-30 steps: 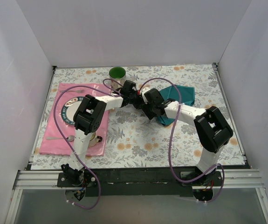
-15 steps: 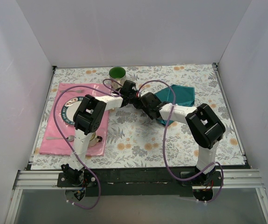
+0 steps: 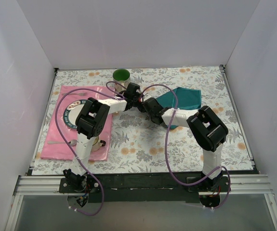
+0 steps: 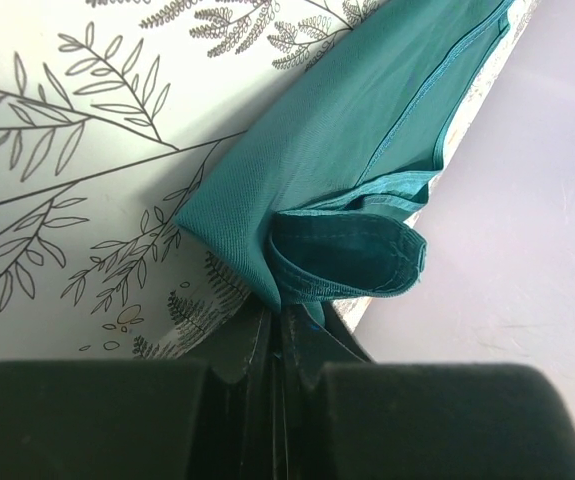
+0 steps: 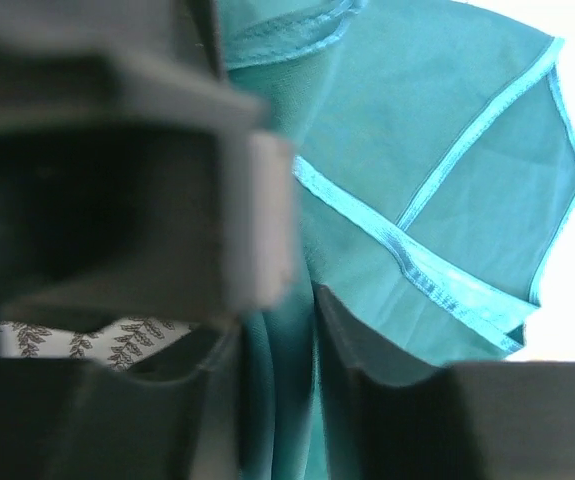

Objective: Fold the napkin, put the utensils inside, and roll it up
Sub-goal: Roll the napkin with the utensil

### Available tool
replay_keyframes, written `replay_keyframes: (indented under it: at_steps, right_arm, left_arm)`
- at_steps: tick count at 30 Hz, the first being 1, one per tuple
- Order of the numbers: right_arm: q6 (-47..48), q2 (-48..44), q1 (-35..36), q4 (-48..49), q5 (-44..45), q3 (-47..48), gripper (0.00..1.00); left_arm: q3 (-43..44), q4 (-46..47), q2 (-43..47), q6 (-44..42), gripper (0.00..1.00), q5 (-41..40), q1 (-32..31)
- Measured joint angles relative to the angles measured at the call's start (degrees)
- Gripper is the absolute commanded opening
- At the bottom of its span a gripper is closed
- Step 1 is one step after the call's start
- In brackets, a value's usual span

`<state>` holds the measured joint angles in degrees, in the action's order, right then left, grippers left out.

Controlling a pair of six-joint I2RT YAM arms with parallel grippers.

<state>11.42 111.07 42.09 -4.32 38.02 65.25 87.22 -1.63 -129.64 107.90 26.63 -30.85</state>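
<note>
The dark teal napkin lies partly folded on the floral table, right of centre. My left gripper is shut on a bunched corner of the napkin, pinched at its fingertips. My right gripper is close beside it. It is closing on another fold of the napkin, with cloth between its jaws. A slim utensil lies on the near left of the pink placemat. Its handle colour is unclear.
A green mug stands at the back, just behind the left gripper. A plate sits on the placemat, partly hidden by the left arm. White walls enclose the table on three sides.
My right gripper has moved down a little and is closing on the napkin. The left gripper has stayed in place.
</note>
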Motion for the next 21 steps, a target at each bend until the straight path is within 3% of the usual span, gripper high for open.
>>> replay_keyframes:
  at_steps: [1, 6, 10, 11, 14, 21]
  right_arm:
    - [-0.07, 0.00, 0.00, 0.09, -0.63, -0.09, 0.22]
    - [0.63, 0.00, -0.55, 0.33, -0.98, -0.13, 0.10]
    - [0.83, -0.09, -0.96, 0.07, -2.03, 0.28, 0.01]
    - [0.81, -0.17, -1.22, -0.02, -2.60, 0.33, 0.01]
    - [0.72, -0.63, -2.56, -1.03, -5.84, 0.98, 0.01]
    - [-0.33, -0.85, -8.20, -3.39, -19.67, 4.33, 0.01]
  left_arm:
    - [-0.04, 0.04, 0.00, 0.00, 0.00, 0.00, 0.02]
    - [-0.57, 0.42, 0.22, -0.11, 0.01, 0.26, 0.11]
    - [-0.61, 0.39, 0.33, -0.55, 0.22, 0.52, 0.24]
    - [-0.90, 0.42, 0.55, -0.74, 0.35, 0.66, 0.39]
    - [-2.25, 0.35, 1.64, -2.21, 0.48, 0.55, 0.98]
    - [-6.29, -1.84, 7.48, -7.89, 0.49, -1.99, 1.90]
